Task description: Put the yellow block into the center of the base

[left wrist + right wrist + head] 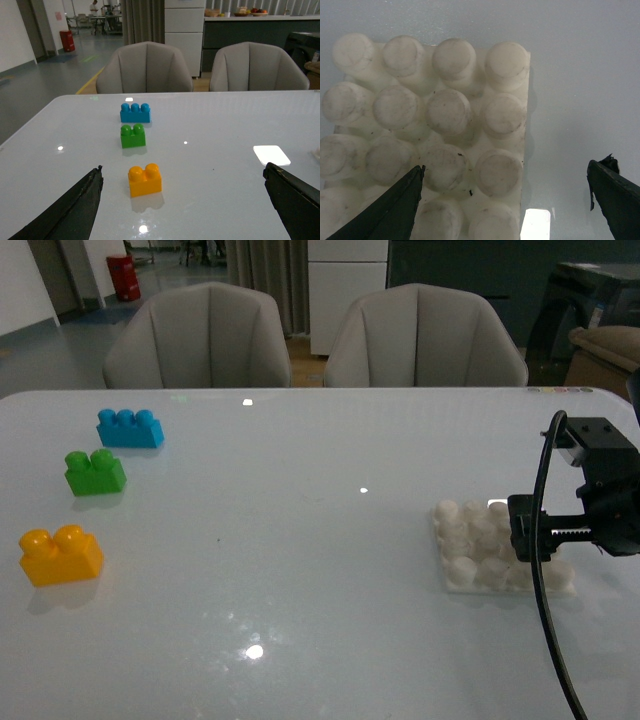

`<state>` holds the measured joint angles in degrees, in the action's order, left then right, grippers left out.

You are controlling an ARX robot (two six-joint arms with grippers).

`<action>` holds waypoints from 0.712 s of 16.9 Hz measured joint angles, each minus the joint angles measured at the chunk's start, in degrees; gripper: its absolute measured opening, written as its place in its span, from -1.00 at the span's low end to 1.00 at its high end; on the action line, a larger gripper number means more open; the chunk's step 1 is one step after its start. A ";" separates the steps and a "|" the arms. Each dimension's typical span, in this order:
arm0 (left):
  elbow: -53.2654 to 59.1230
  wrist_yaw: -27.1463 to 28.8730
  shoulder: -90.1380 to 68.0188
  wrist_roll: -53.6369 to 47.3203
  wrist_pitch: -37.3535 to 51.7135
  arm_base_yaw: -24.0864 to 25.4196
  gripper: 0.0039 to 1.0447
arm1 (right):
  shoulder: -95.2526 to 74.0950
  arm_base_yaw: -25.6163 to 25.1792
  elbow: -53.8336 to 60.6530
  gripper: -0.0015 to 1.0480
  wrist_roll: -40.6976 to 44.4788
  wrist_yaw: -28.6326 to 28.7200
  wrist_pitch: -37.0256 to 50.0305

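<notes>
The yellow block stands studs-up on the white table at the near left; in the left wrist view it lies ahead of my left gripper, apart from it. That gripper is open and empty, and it does not show in the front view. The base, a white plate of round studs, lies at the right. My right gripper hovers over its right part, open and empty. In the right wrist view the base fills the left side, with its edge between the open fingers of the right gripper.
A green brick and a blue brick stand in a row behind the yellow block. Two grey chairs stand beyond the table's far edge. A bright light glare lies on the glossy tabletop.
</notes>
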<state>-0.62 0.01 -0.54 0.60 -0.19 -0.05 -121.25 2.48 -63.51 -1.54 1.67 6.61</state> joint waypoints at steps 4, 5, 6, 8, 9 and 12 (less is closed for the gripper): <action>0.00 0.00 0.00 -0.02 0.00 0.00 0.88 | -3.28 -1.05 -2.60 0.88 -4.04 3.76 1.09; 0.00 0.00 0.00 0.00 0.00 0.00 0.88 | -3.56 -1.07 -2.78 0.88 -4.48 3.85 0.90; 0.00 0.00 0.02 0.00 0.00 0.00 0.88 | -4.15 -1.05 -3.15 0.88 -4.61 3.85 0.87; 0.00 0.00 0.00 -0.02 0.00 0.00 0.88 | -5.05 -1.05 -3.82 0.88 -5.42 4.26 0.94; 0.00 0.00 0.00 0.00 0.00 0.00 0.88 | -5.16 -1.05 -3.82 0.88 -5.64 4.42 1.11; 0.00 0.00 0.00 0.00 0.00 0.00 0.88 | -5.90 -0.46 -3.80 0.88 -5.95 4.59 3.15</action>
<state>-0.62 0.01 -0.54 0.60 -0.19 -0.05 -127.15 2.02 -67.31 -7.49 6.26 9.76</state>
